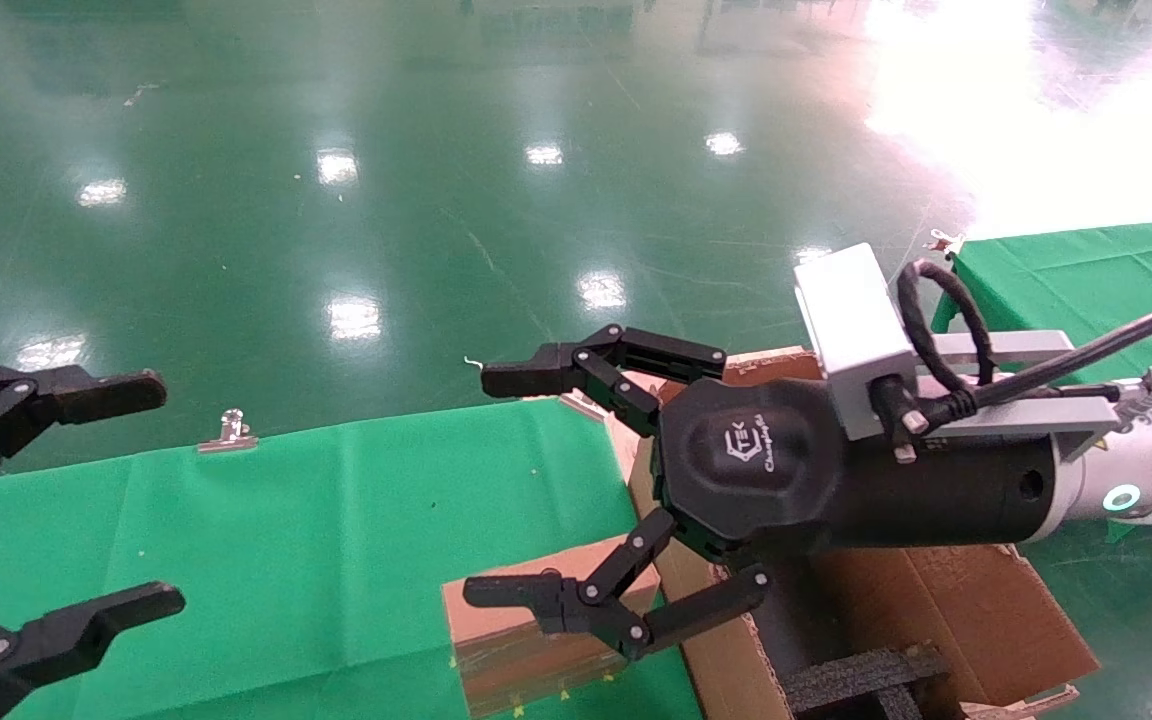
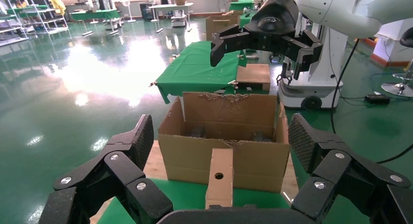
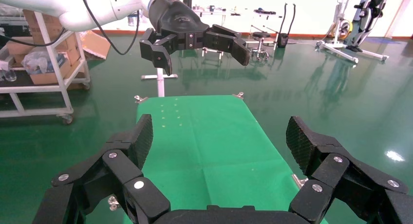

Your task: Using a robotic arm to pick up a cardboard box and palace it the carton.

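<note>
The small brown cardboard box (image 1: 521,640) with a punched hole (image 2: 218,176) stands on the green table, close against the large carton (image 1: 946,600) with ragged flaps and black foam inside. My right gripper (image 1: 501,485) on the white arm hangs open above the box and the carton's near wall, holding nothing. The right wrist view shows that gripper (image 3: 221,136) open over bare green cloth, with the box out of sight. My left gripper (image 1: 151,490) is open at the table's left end, facing the box (image 2: 220,177) and the carton (image 2: 224,136) between its fingers (image 2: 141,139).
A green cloth covers the table (image 1: 286,540), held by metal clips (image 1: 226,430) at its far edge. A second green table (image 1: 1086,280) stands at the right. Shiny green floor surrounds both. Shelves and boxes (image 3: 44,63) stand beyond the left arm.
</note>
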Available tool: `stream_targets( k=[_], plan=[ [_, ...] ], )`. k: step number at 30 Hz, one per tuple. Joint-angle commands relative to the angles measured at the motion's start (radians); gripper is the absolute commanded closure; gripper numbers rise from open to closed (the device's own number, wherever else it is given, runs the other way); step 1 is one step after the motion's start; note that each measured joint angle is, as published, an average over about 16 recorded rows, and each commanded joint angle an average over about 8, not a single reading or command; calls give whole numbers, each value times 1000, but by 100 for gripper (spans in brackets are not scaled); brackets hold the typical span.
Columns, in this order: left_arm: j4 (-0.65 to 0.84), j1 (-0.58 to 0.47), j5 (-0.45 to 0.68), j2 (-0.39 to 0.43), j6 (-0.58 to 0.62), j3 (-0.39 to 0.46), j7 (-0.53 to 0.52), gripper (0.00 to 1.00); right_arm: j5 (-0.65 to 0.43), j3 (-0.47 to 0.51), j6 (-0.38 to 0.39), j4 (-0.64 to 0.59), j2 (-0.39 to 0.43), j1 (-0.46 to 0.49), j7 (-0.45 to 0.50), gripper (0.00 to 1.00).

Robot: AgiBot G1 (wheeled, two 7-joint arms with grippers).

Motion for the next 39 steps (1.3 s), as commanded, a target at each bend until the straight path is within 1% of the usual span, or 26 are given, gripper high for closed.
stream_targets(
  k=[1, 13, 14, 21, 22, 28, 31, 34, 39],
  plan=[
    [0, 0, 0, 0, 0, 0, 0, 0, 0, 0, 0, 0, 0, 0, 0, 0],
    [0, 0, 0, 0, 0, 0, 0, 1, 0, 0, 0, 0, 0, 0, 0, 0],
    [0, 0, 0, 0, 0, 0, 0, 7, 0, 0, 0, 0, 0, 0, 0, 0],
    [0, 0, 0, 0, 0, 0, 0, 94, 0, 0, 0, 0, 0, 0, 0, 0],
    [0, 0, 0, 0, 0, 0, 0, 100, 0, 0, 0, 0, 0, 0, 0, 0],
    [0, 0, 0, 0, 0, 0, 0, 100, -3, -2, -3, 0, 2, -1, 0, 0],
    [0, 0, 0, 0, 0, 0, 0, 100, -33, -15, -11, 3, 11, 7, 6, 0],
    [0, 0, 0, 0, 0, 0, 0, 100, -94, -42, -27, 8, 22, 30, 17, 0],
    [0, 0, 0, 0, 0, 0, 0, 100, -244, -114, -55, 9, 20, 98, 39, 0]
  ],
)
